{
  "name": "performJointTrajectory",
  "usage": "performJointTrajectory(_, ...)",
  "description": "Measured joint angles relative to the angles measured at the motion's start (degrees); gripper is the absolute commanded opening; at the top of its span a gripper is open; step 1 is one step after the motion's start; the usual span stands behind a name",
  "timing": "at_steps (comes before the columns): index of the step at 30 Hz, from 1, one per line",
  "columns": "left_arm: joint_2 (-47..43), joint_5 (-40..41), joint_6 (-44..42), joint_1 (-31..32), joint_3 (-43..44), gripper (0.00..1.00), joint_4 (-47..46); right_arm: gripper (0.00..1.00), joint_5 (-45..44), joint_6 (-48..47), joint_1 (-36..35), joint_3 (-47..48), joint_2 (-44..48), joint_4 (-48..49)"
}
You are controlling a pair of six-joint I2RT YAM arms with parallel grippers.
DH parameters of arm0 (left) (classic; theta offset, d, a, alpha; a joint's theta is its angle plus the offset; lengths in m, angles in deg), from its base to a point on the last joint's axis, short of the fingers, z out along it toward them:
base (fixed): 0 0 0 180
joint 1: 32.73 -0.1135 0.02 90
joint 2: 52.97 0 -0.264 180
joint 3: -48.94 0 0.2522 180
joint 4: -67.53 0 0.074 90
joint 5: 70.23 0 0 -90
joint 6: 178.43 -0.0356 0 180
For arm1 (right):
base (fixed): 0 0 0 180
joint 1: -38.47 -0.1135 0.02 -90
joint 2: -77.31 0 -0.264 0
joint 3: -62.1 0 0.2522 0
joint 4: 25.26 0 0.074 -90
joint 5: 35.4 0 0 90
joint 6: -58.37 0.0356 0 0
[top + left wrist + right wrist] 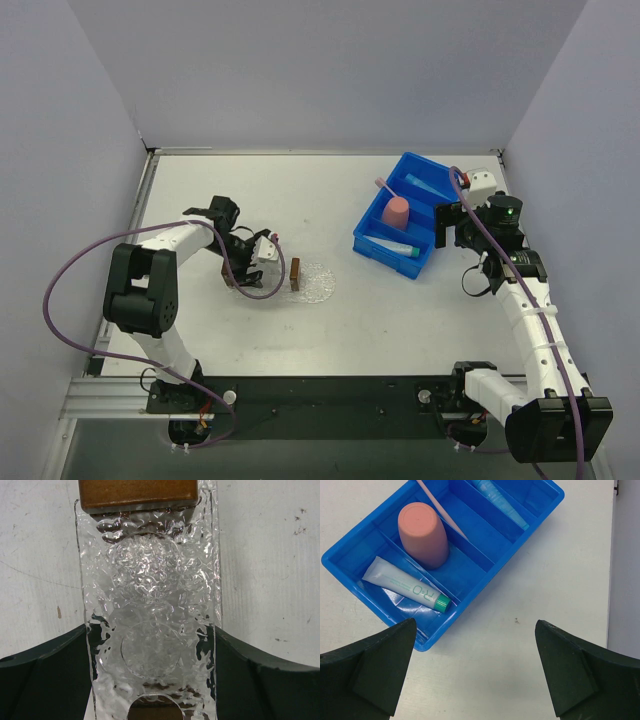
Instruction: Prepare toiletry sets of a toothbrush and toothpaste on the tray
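Observation:
The clear bumpy tray lies left of the table's middle, with a brown block near each end. My left gripper straddles its middle. In the left wrist view the tray fills the gap and both dark fingers meet its long edges, so the left gripper is shut on it. The pink toothbrush, the light blue tube and the whitish tube with a teal cap lie in the blue bin. My right gripper is open and empty, above bare table beside the bin's corner.
The blue divided bin stands at the right rear and also holds a pink cup standing upside down. My right gripper hovers at the bin's right side. Grey walls enclose the table on three sides.

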Motion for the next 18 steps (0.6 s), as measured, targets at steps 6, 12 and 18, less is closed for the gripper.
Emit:
performJointTrajectory(6,0.00,-0.02,-1.53,-0.22,0.04,0.64,1.44,1.00,0.00,0.02,0.00,0.00,0.00,0.00)
performJointTrajectory(12,0.00,0.02,-2.38,-0.39,0.13,0.64,2.75,1.00,0.00,0.00,0.00,0.00,0.00,0.00)
performJointTrajectory(18,0.00,0.00,-2.56,-0.42,0.13,0.66,2.86,1.00,0.00,0.00,0.02,0.00,0.00,0.00)
